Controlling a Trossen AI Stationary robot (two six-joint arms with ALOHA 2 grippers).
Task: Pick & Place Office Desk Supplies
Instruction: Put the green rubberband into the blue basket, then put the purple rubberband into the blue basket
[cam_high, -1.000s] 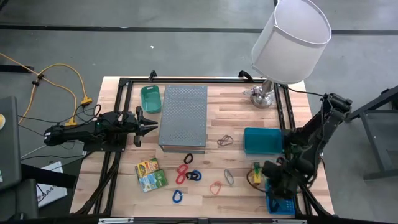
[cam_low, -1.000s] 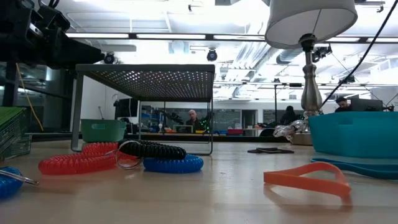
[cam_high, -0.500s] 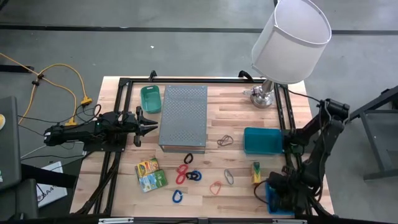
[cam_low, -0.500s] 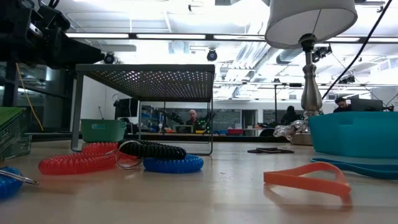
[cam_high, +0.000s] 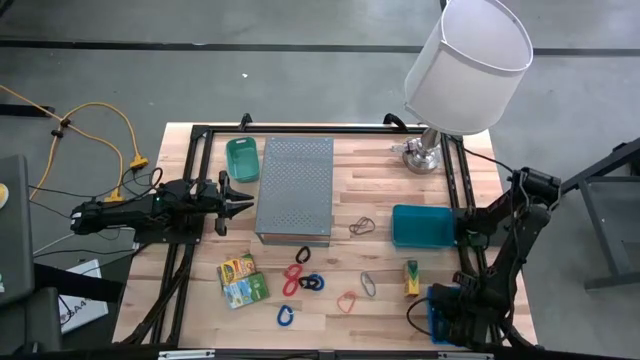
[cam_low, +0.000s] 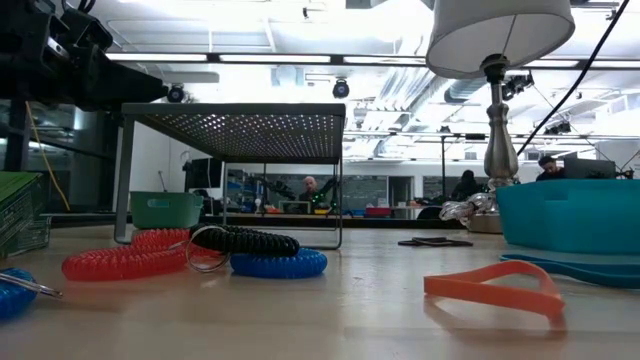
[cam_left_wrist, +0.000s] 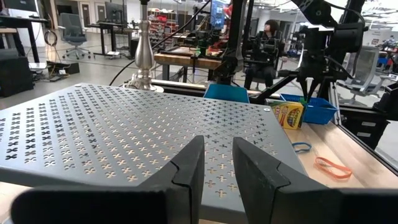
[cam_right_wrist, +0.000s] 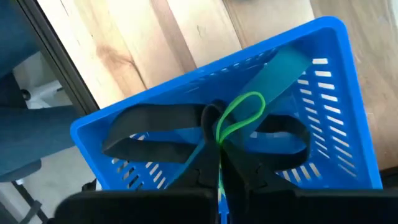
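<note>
Right end effector (cam_right_wrist: 219, 163) | clenched on green rubber band (cam_right_wrist: 239, 116) | loop extends forward over blue basket (cam_right_wrist: 323, 81)

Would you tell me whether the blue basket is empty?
Not empty: the blue basket holds dark bands and a green rubber band, pinched by the right gripper.

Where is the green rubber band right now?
The green rubber band is pinched in the right gripper, over the blue slotted basket at the table's near right corner in the high view.

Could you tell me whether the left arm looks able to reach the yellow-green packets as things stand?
Probably yes: the left gripper hovers beside the grey perforated box, and the yellow-green packets lie on bare wood nearby with nothing between.
</note>
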